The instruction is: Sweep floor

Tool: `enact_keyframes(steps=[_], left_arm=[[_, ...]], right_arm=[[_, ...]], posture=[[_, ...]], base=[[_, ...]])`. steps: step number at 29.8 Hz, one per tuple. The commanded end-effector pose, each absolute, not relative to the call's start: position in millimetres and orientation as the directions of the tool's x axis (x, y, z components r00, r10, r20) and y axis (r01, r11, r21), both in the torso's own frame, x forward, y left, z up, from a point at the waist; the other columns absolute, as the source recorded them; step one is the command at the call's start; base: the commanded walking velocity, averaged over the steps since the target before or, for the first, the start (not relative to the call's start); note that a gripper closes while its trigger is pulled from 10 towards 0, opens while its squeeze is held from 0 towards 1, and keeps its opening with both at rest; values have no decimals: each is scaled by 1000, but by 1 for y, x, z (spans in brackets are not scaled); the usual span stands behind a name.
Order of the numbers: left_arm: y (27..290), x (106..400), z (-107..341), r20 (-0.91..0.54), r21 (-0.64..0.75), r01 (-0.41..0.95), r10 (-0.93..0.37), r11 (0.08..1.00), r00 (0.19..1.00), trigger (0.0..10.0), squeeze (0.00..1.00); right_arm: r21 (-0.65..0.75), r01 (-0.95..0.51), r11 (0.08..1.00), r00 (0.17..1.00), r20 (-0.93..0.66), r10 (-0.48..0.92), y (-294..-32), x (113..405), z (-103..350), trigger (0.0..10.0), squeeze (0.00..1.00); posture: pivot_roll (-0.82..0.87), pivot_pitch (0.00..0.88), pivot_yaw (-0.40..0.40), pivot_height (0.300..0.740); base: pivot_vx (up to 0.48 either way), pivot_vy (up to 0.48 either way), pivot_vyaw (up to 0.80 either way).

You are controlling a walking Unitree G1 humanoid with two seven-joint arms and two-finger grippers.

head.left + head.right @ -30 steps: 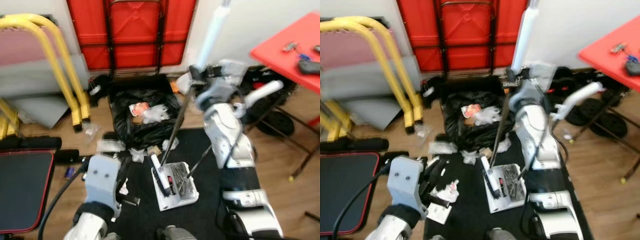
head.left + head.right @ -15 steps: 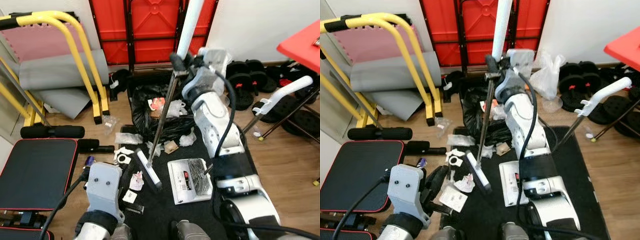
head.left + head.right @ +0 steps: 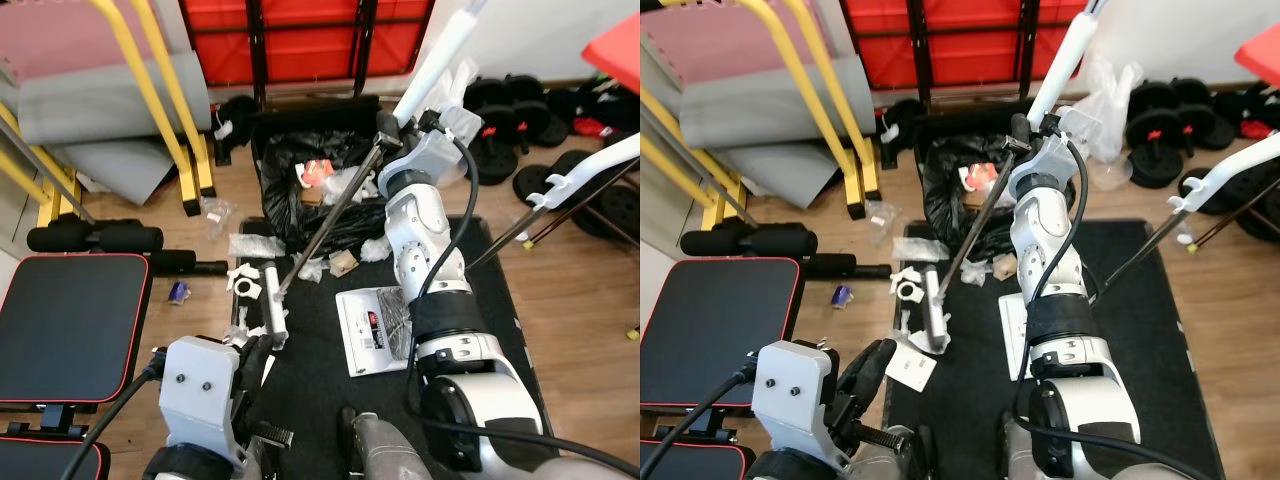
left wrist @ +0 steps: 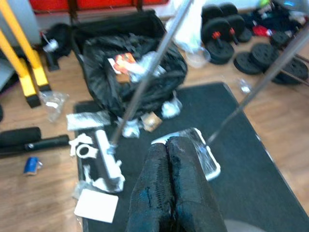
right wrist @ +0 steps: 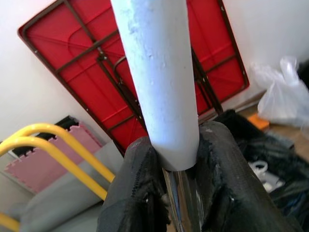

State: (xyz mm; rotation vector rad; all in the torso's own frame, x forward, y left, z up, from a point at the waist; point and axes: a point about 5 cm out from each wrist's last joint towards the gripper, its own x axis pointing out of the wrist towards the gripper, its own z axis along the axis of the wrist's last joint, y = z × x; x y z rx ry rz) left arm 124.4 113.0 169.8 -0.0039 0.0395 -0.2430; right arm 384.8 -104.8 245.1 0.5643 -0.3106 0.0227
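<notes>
No lettering, brand, number or sign can be read. The white dustpan [image 3: 378, 326] on the black mat, below the right gripper [image 5: 177, 179], carries a small red mark and dark print, too blurred to make out.

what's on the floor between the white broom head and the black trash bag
In the left eye view, scraps of white plastic wrap and crumpled paper lie between the white broom head and the black trash bag.

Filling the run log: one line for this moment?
right end effector: shut on broom handle | broom head: mat's left edge, among scraps | left end effector: shut, idle
</notes>
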Motion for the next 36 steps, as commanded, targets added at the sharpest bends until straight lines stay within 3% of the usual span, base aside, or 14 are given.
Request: enact_keyframes(steps=[1,10,15,19,26,32,36], left_arm=[[113,120,169,-67,-26,230,-232,973,971,10000,0],[111,108,173,-77,-44,238,-241,970,968,10000,0],[109,106,173,-76,-52,236,-240,970,968,10000,0],[109,106,173,-76,-53,235,-239,970,968,10000,0],[110,110,173,-80,-59,235,-239,970,968,10000,0],[110,114,174,-80,-57,235,-239,970,968,10000,0],[111,120,172,-68,-48,231,-234,972,970,10000,0]], right_arm=[[583,-141,800,937,338,-82,-104,384,254,10000,0],[610,-101,786,947,300,-112,-103,393,246,10000,0],[475,-47,879,945,306,-115,-105,394,234,10000,0],[434,-27,901,941,316,-124,-109,394,235,10000,0],[343,-15,939,888,436,-145,-126,396,283,10000,0],[318,-25,948,879,458,-131,-125,396,294,10000,0],[195,-72,978,870,492,-34,-111,393,302,10000,0]], posture=[[32,381,-21,740],[45,423,-16,740],[39,437,-25,740],[37,436,-25,740],[6,412,-28,740],[-8,396,-33,740],[-19,373,-42,740]], base=[[0,0,0],[0,0,0],[0,0,0],[0,0,0],[0,0,0],[0,0,0],[0,0,0]])
